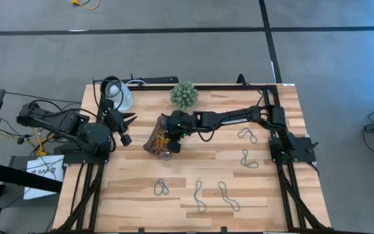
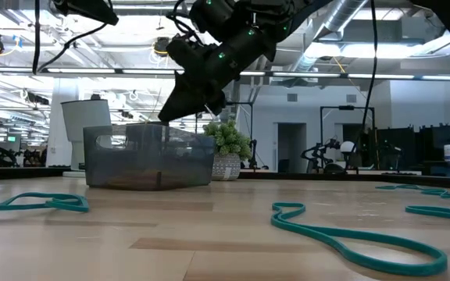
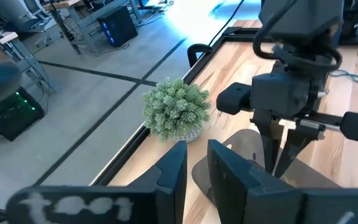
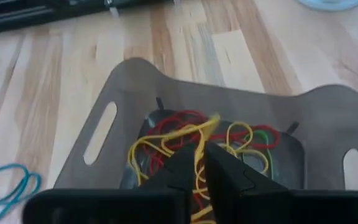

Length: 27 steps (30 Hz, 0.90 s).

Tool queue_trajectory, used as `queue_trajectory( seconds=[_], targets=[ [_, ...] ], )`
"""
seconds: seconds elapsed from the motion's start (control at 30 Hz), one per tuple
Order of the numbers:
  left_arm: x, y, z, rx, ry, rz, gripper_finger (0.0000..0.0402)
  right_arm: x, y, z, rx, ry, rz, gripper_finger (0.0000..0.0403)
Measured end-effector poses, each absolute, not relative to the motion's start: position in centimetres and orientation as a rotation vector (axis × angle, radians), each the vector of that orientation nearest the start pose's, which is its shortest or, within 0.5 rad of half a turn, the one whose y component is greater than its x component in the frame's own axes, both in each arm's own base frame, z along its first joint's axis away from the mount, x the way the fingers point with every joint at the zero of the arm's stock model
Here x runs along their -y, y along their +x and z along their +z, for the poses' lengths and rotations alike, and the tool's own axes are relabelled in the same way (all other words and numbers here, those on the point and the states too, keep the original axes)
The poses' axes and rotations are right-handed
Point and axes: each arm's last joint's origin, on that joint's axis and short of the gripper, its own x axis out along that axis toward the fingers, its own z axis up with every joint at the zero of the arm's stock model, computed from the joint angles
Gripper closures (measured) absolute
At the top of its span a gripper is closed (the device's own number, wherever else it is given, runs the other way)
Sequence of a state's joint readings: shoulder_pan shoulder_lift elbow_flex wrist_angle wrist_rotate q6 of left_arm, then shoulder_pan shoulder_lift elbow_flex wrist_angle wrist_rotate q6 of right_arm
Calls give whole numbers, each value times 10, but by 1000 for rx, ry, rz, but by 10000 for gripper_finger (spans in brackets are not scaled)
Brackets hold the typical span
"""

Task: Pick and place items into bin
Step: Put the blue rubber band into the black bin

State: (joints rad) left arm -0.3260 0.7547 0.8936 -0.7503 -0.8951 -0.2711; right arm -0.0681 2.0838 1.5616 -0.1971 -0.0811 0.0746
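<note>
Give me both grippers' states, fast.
Left gripper: fingers slightly apart, holding nothing.
Right gripper: over the bin, pinching a yellow band.

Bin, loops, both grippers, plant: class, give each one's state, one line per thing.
Bin: upright on the table, holding red, yellow and green loops.
Yellow loop: between the right gripper's fingertips, above the bin.
Teal loops: lying flat on the table, outside the bin.
Left gripper: beside the bin, empty.
Plant ball: upright, untouched.
</note>
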Motion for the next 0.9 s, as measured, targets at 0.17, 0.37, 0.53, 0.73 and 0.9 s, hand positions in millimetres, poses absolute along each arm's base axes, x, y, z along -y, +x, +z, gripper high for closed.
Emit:
queue_trajectory(
  seconds=[0.17,0.37,0.53,0.73,0.9],
  targets=[
    [22,133,328,-433,74,571,346,28,459,208,-724,128,22,330],
    [31,145,324,-487,-6,371,346,26,442,249,-680,127,71,307],
    [52,165,315,-543,17,224,346,22,406,308,-623,88,85,306],
    [85,185,289,-662,93,153,346,17,362,353,-629,86,89,307],
    [109,204,259,-757,-4,201,346,15,338,367,-664,90,88,307]
  ],
)
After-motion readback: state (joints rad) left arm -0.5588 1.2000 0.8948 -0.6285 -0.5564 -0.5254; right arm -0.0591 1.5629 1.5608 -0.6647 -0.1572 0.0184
